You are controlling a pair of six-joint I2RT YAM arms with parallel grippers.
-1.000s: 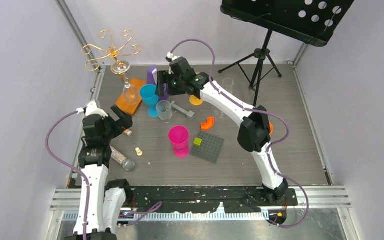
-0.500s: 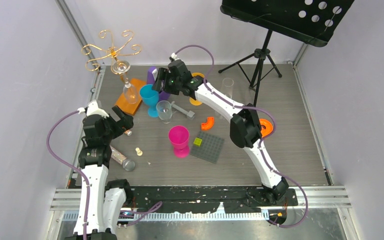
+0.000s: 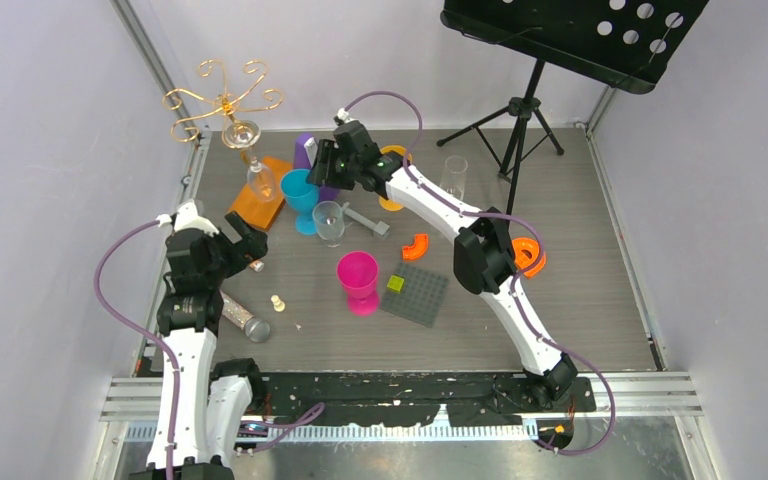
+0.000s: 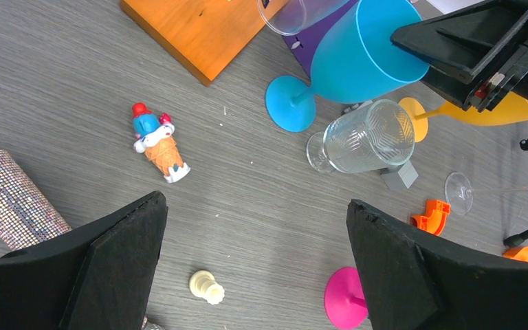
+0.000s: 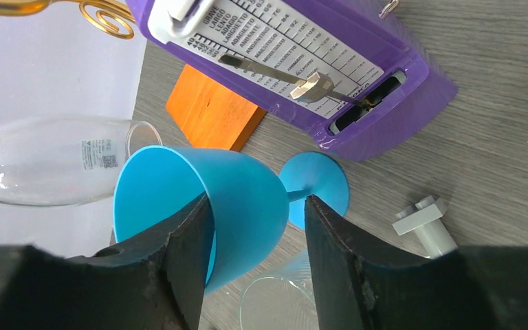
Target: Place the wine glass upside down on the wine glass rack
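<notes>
Now that the right gripper (image 5: 258,213) has come down, its jaws straddle the blue goblet (image 3: 298,192), likely the wine glass to move. It's not clamped yet. The goblet stands upright beside the wine glass rack (image 3: 225,100) in the far-left corner, where a clear glass (image 3: 258,183) hangs inverted. The left gripper (image 4: 254,206) is spread and empty.

A clear wine glass (image 3: 258,183) is hung upside down on the gold wine glass rack (image 3: 222,98); a blue wine glass (image 3: 298,190) is stood upright beside it.
</notes>
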